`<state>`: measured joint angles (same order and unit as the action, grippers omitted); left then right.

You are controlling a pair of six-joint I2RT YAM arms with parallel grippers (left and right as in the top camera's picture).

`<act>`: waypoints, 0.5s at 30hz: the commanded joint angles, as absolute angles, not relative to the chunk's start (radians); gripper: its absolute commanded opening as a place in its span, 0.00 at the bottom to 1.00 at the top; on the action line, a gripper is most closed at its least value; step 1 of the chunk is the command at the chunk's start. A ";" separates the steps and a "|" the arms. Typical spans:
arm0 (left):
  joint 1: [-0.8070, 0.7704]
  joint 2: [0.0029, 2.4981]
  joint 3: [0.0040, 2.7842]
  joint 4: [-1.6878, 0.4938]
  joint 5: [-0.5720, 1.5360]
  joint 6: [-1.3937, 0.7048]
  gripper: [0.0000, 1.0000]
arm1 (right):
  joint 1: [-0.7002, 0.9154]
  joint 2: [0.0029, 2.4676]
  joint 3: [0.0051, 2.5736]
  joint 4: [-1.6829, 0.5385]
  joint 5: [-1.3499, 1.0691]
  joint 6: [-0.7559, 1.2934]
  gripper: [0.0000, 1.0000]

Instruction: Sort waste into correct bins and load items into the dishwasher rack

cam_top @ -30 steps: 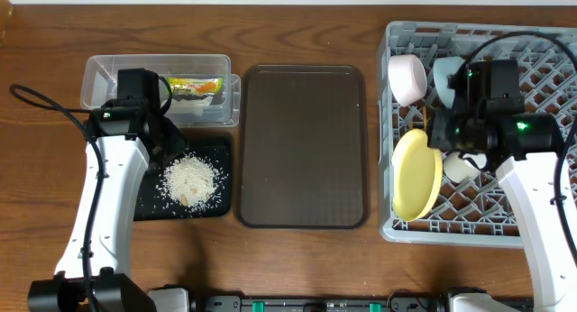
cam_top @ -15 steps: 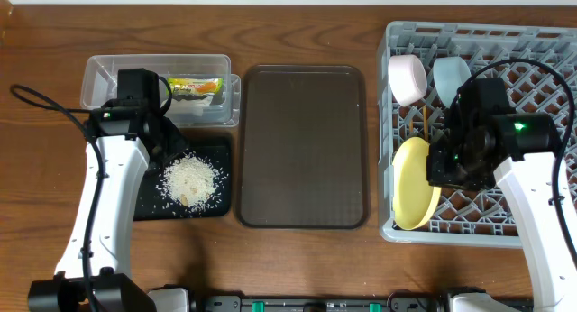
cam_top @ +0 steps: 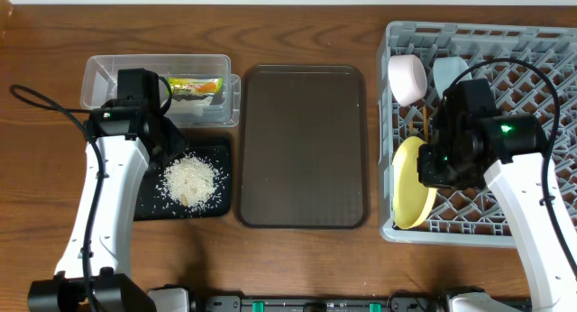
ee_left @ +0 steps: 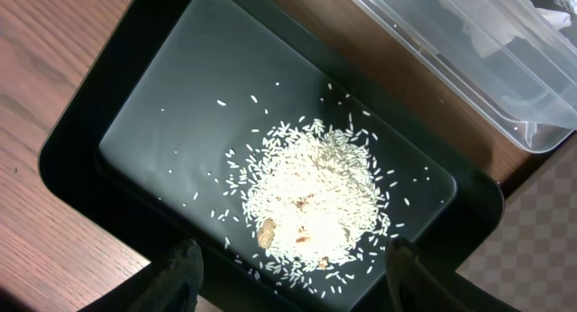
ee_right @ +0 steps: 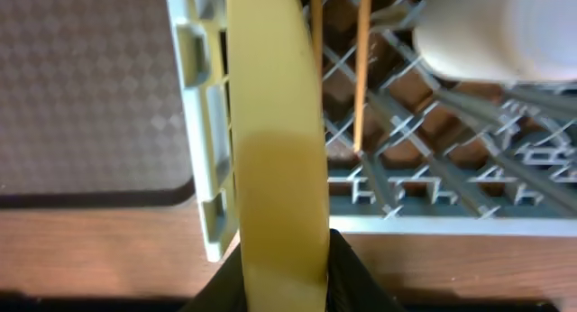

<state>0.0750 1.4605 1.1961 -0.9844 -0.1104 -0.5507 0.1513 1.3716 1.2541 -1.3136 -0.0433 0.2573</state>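
The yellow plate (cam_top: 407, 188) stands on edge at the front left of the grey dishwasher rack (cam_top: 541, 68). My right gripper (cam_top: 431, 172) is shut on the plate's rim, and the right wrist view shows the plate (ee_right: 275, 123) pinched between the jaws (ee_right: 279, 280). The chopsticks (ee_right: 361, 68) and a white cup (ee_right: 496, 32) lie in the rack beside it. A white bowl (cam_top: 407, 78) and a light blue bowl (cam_top: 448, 73) stand at the rack's back left. My left gripper (ee_left: 293, 267) is open above the rice (ee_left: 311, 199) in the black tray (ee_left: 153, 105). The wrapper (cam_top: 196, 86) lies in the clear tub (cam_top: 99, 82).
The brown serving tray (cam_top: 302, 145) lies between the black tray and the rack. The rack's left wall (ee_right: 203, 123) is right next to the plate. Bare wooden table (cam_top: 297, 258) runs along the front edge.
My right arm has moved forward and left, down onto the yellow plate, and closed on its rim. The plate now stands more on edge. The left arm has not moved.
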 commanded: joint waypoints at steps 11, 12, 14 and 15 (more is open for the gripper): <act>0.077 1.457 1.197 -0.987 -0.112 -0.559 0.67 | 0.165 1.362 1.242 -1.074 0.052 0.277 0.11; 0.077 1.457 1.197 -0.987 -0.112 -0.559 0.67 | 0.165 1.362 1.242 -1.056 0.052 0.276 0.12; 0.077 1.457 1.197 -0.987 -0.112 -0.559 0.67 | 0.165 1.362 1.242 -1.023 0.052 0.276 0.18; 0.077 1.457 1.197 -0.986 -0.112 -0.559 0.68 | 0.165 1.362 1.242 -1.010 0.052 0.276 0.25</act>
<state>0.0750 1.4605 1.1961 -0.9848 -0.1104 -0.5507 0.1513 1.3697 1.2457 -1.0302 0.0856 0.2642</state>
